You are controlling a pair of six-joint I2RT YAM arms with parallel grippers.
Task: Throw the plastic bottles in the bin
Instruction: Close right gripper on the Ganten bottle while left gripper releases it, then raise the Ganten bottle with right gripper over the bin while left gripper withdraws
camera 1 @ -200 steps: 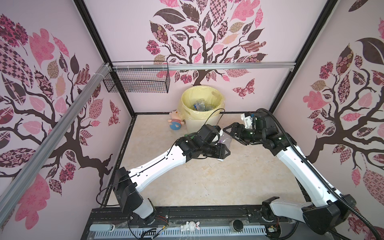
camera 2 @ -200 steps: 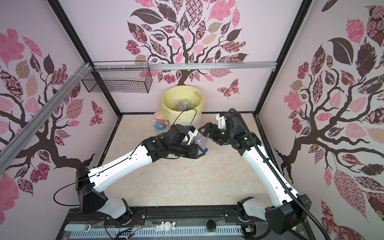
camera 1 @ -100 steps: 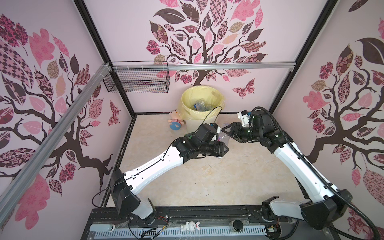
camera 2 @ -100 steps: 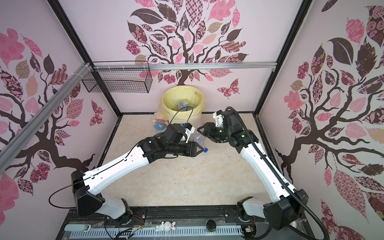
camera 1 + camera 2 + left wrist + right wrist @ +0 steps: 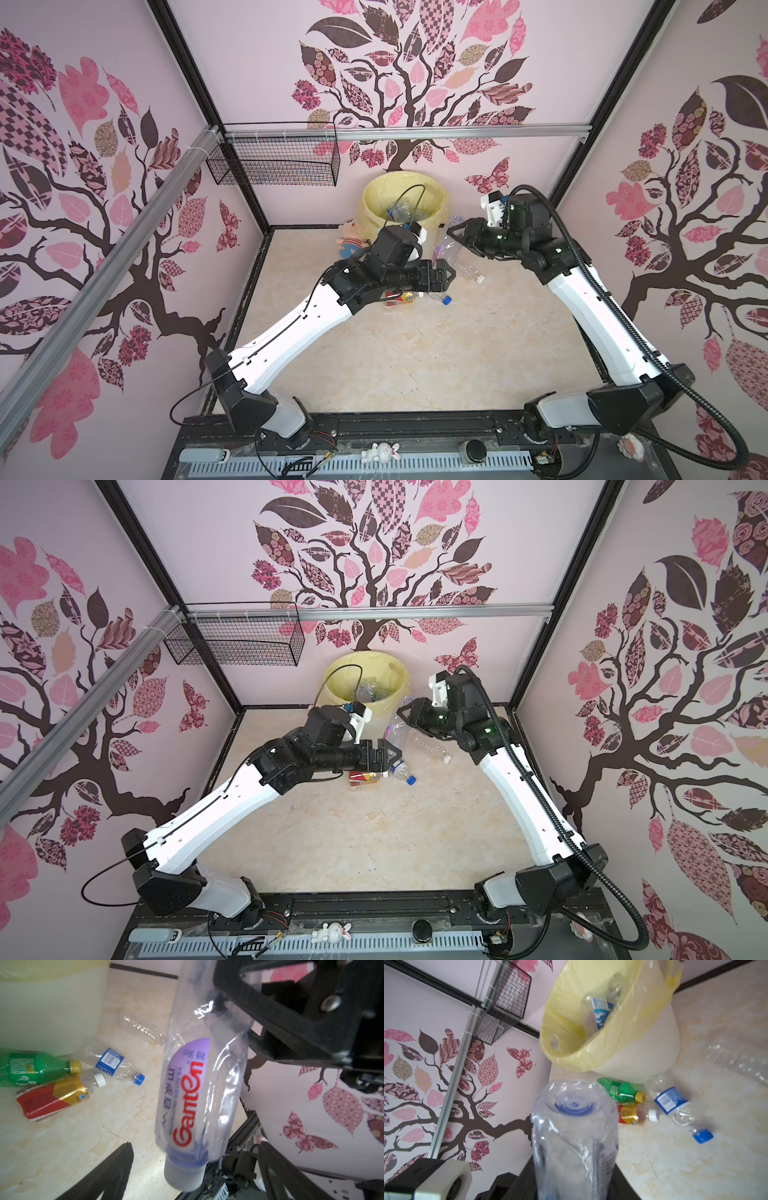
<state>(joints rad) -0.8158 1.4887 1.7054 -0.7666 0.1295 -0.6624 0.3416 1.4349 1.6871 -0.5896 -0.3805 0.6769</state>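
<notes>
right gripper clamped on clear Ganten bottle, held above floor near bin; cap end between left gripper wide-spread jaws, untouched; other bottles inside bin; loose bottles on floor beside it

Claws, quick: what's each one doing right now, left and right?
Left claw: open, gripping nothing.
Right claw: closed on the clear purple-labelled bottle.

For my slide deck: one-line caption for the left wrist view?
Right gripper holds a Ganten bottle before the open left gripper; a green bottle lies beside the bin.
</notes>
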